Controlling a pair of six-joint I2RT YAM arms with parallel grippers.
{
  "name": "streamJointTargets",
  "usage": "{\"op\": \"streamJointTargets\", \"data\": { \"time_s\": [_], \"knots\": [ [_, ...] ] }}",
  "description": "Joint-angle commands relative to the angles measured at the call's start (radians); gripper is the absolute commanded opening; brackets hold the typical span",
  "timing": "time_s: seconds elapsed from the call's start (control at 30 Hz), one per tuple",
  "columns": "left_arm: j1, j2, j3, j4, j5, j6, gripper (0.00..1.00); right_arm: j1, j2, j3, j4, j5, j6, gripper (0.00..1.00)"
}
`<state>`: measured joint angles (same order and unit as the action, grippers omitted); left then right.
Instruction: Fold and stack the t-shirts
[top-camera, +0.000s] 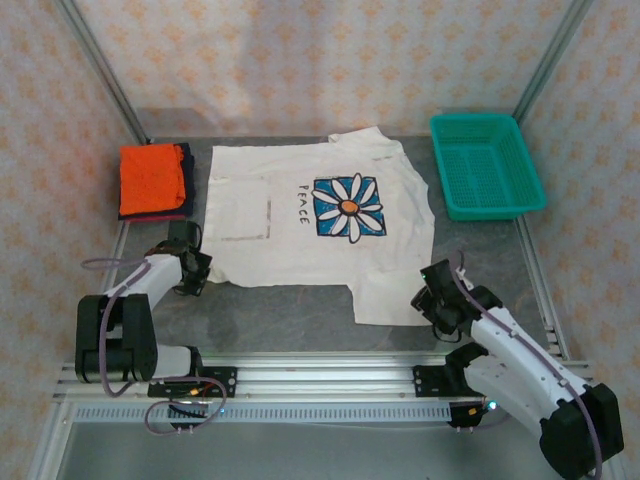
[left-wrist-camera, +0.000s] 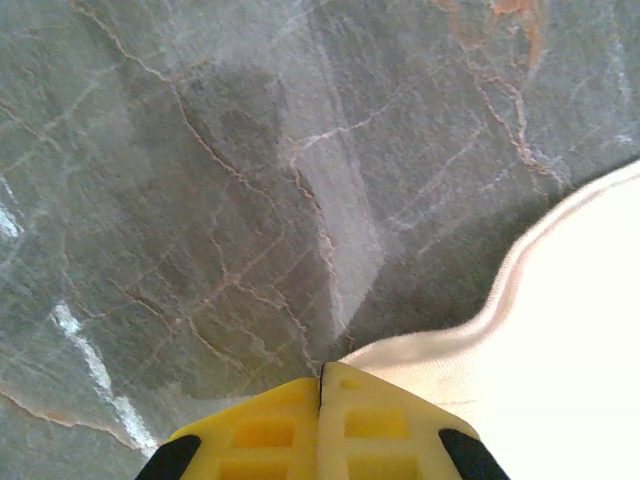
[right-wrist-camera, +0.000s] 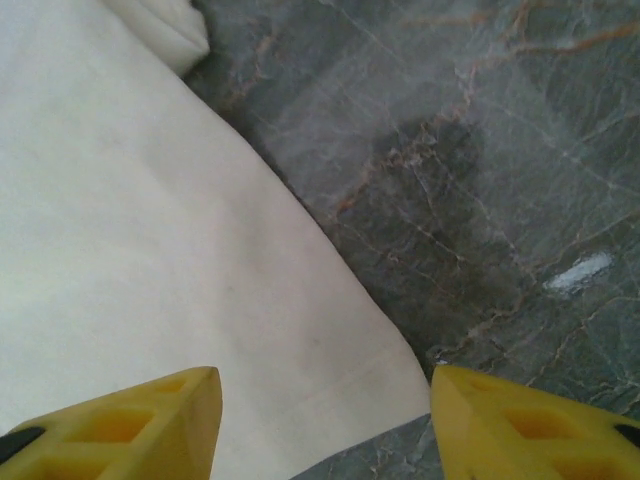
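Shirt axis is what we read first: the white shirt (top-camera: 300, 215) lies flat on the table (top-camera: 300, 325), its long axis running left to right in the top view, with the hem toward the left arm and the near sleeve (top-camera: 385, 300) toward the right arm.

Our left gripper (top-camera: 192, 270) sits at the near hem corner. In its wrist view the fingers are pressed together and the cloth edge runs in at their tips, so we judge it pinched on that corner.

Our right gripper (top-camera: 432, 297) is at the near sleeve with its jaws apart. One finger is over cloth and the other over bare table, with the sleeve's corner between them and nothing gripped.

Each arm thus has its own near corner, and the shirt's body stretches away from both toward the far side. We judge the fold goes that way once the right jaws close.

The orange shirt (top-camera: 152, 178) rests on the navy shirt (top-camera: 186, 155) at the far left, near the hem.
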<state>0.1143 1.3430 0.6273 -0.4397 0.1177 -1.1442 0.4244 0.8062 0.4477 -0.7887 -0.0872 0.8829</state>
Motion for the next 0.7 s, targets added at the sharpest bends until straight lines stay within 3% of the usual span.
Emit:
{"op": "streamJointTargets", "data": {
  "time_s": [0.0, 0.2, 0.33, 0.47, 0.57, 0.67],
  "knots": [
    [0.006, -0.018, -0.003, -0.01, 0.008, -0.005, 0.0, -0.006, 0.016, -0.022, 0.035, -0.014, 0.011, 0.54],
    [0.007, -0.022, -0.001, -0.023, 0.004, -0.012, 0.0, -0.006, 0.059, -0.05, 0.092, -0.048, 0.005, 0.52],
    [0.006, -0.03, 0.001, -0.035, 0.001, -0.014, 0.0, -0.008, 0.079, -0.062, 0.119, -0.059, 0.011, 0.59],
    [0.007, -0.039, 0.003, -0.044, -0.007, -0.014, 0.0, -0.009, 0.116, -0.068, 0.145, -0.071, 0.014, 0.58],
    [0.006, -0.041, 0.003, -0.045, -0.007, -0.014, 0.0, -0.01, 0.141, -0.057, 0.143, -0.069, 0.013, 0.52],
    [0.006, -0.042, 0.003, -0.047, -0.007, -0.015, 0.0, -0.01, 0.151, -0.05, 0.137, -0.067, 0.013, 0.31]
  ]
}}
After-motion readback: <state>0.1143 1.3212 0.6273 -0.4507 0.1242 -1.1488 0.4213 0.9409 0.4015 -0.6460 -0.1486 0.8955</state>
